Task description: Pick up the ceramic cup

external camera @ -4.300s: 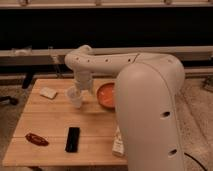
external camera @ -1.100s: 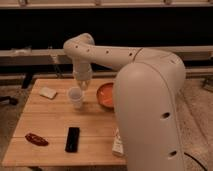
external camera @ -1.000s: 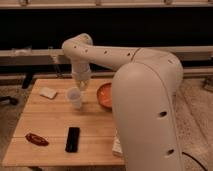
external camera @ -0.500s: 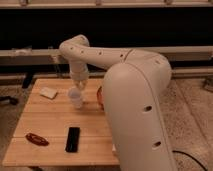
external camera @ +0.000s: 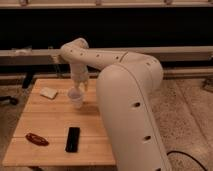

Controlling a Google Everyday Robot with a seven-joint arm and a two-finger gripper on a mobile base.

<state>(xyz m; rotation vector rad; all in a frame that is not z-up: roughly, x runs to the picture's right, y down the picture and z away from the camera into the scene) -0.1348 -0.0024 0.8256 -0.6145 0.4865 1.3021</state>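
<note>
one black flat gadget (external camera: pixel 73 139) and one reddish-brown thing (external camera: pixel 36 139) near the front of the wooden table (external camera: pixel 30 120), one white ceramic cup (external camera: pixel 76 97) upright mid-table, gripper (external camera: pixel 79 86) right over its rim, open, not clamped tbh, one pale block (external camera: pixel 49 93) just left of it

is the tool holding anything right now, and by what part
No, nothing. The tool is right at the rim of the ceramic cup, which stands on the table, but no grip shows.
</note>
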